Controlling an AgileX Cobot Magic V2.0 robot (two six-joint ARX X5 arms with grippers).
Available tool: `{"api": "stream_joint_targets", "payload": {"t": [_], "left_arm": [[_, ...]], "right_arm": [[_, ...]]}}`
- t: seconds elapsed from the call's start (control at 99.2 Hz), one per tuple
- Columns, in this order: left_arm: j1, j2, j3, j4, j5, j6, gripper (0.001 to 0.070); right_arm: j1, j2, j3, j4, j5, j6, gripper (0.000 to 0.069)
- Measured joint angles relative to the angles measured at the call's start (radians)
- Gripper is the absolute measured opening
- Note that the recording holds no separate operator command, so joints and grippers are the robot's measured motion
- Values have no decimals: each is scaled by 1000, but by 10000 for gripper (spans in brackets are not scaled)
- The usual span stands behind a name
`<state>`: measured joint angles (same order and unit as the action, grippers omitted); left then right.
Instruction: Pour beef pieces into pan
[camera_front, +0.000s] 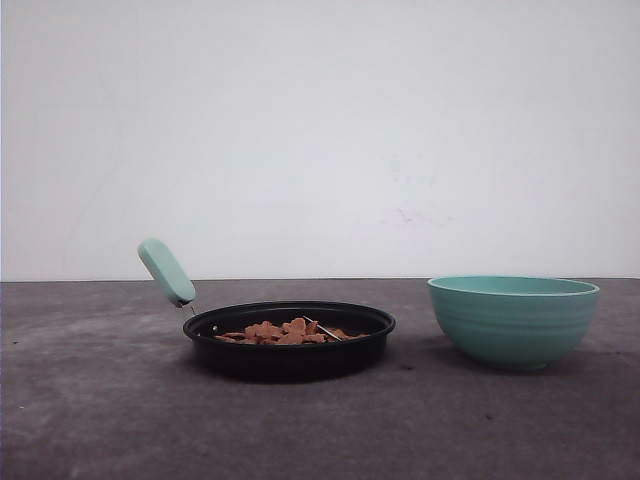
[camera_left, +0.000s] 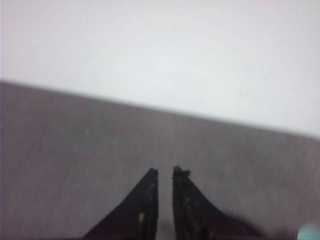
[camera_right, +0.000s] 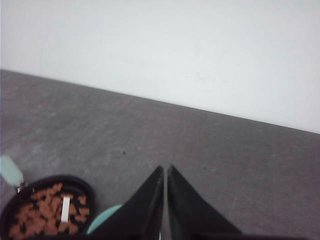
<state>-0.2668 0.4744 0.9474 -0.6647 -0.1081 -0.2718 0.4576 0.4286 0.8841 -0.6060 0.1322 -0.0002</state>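
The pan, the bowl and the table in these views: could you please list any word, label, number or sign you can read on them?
None can be read.
The pan, its mint handle and the teal bowl are plain.
A small white strip lies among the beef pieces; no writing shows on it.
The table is unmarked.

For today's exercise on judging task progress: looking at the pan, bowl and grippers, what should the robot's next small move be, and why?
Probably none beyond keeping both arms back. The beef pieces already lie in the pan, the bowl stands upright beside it, and the left gripper and right gripper look shut on nothing.
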Motion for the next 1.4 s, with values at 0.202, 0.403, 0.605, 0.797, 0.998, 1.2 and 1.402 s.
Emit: {"api": "stream_joint_targets", "payload": {"t": [0.202, 0.403, 0.605, 0.797, 0.998, 1.2, 1.402], "left_arm": [[0, -214, -123, -63, -31, 10, 19], [0, -240, -119, -154, -77, 15, 19], [0, -246, -119, -154, -77, 17, 19], [0, -246, -119, -154, -77, 17, 19], [0, -246, -119, -154, -77, 17, 19], [0, -246, -119, -154, -77, 17, 19], [0, -246, -119, -154, -77, 17, 19]], "right_arm": [[0, -147, -118, -18, 0, -14, 10], [0, -177, -118, -23, -1, -11, 10], [0, -179, -118, -23, -1, -11, 10], [0, -179, -118, -23, -1, -11, 10], [-31, -204, -118, -35, -7, -10, 10], [-122, -313, -170, -112, 0, -11, 10], [-233, -403, -470, 96, 22, -8, 10]]}}
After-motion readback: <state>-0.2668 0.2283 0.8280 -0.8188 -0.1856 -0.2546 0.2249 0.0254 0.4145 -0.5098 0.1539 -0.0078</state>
